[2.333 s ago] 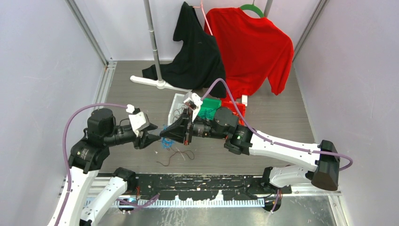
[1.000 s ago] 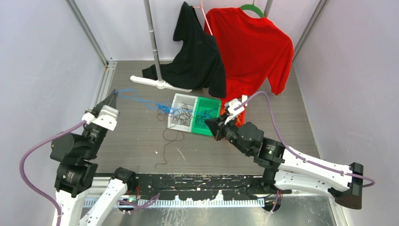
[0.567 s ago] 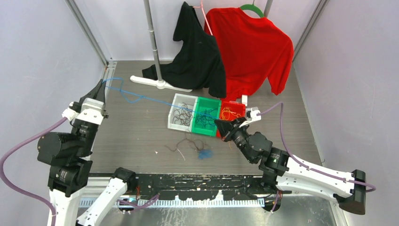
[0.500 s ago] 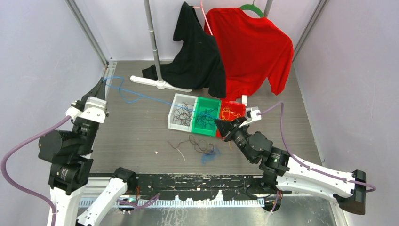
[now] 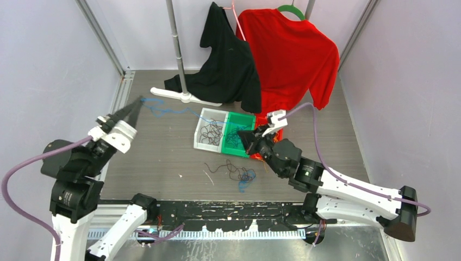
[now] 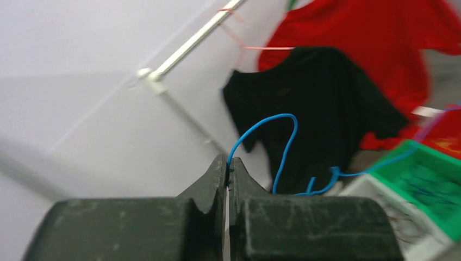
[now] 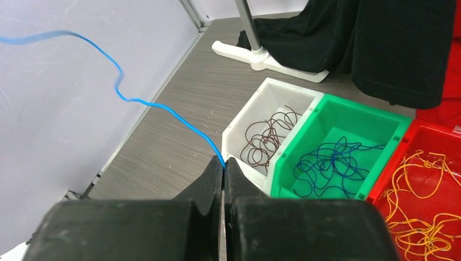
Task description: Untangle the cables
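A thin blue cable [image 5: 168,111] runs slack across the table between my two grippers. My left gripper [image 5: 138,103] is shut on one end of it [image 6: 285,147], up near the far left; its jaws [image 6: 228,163] pinch the strand. My right gripper [image 5: 243,135] is shut on the other end [image 7: 157,106], just in front of the bins, with the cable leaving between its tips [image 7: 224,162]. A loose tangle of dark brown cables [image 5: 231,169] with some blue strands [image 5: 245,180] lies on the table nearer the front.
Three bins stand side by side: white [image 7: 244,109] with brown cables, green [image 7: 363,107] with blue ones, red [image 7: 394,174] with yellow-orange ones. A garment stand's base [image 5: 182,97], a black shirt [image 5: 228,60] and a red shirt [image 5: 291,54] are at the back.
The left gripper has swung from the middle toward the far left edge, and the right gripper has moved up to the bins. The blue cable has gone slack. The brown tangle now lies on the table.
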Robot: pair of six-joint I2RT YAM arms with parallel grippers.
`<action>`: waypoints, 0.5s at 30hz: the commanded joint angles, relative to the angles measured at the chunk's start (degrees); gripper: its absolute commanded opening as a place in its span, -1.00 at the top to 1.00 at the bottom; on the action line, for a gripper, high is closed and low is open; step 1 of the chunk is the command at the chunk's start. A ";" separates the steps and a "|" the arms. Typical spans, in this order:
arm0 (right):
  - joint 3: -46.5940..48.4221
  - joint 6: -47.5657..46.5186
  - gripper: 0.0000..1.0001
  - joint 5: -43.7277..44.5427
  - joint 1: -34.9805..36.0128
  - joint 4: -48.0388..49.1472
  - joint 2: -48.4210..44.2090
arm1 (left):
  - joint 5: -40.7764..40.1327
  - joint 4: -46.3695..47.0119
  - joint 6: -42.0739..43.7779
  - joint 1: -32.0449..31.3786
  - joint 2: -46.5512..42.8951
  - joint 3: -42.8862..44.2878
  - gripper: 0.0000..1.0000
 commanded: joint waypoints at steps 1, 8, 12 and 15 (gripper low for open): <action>6.50 0.89 0.98 -4.71 -3.76 0.57 4.66 | 20.53 -9.54 -7.26 0.42 2.64 -3.24 1.00; 9.40 4.74 0.98 -10.80 -13.30 -0.90 7.02 | 32.99 -9.40 -9.78 -0.90 18.01 -1.61 1.00; 12.05 4.17 0.98 -14.69 -17.95 -1.88 8.08 | 31.14 -8.75 -6.62 -7.95 28.02 3.30 1.00; 13.11 3.22 0.98 -15.81 -20.61 -2.68 9.24 | 28.93 -8.78 -3.68 -12.31 34.75 5.95 1.00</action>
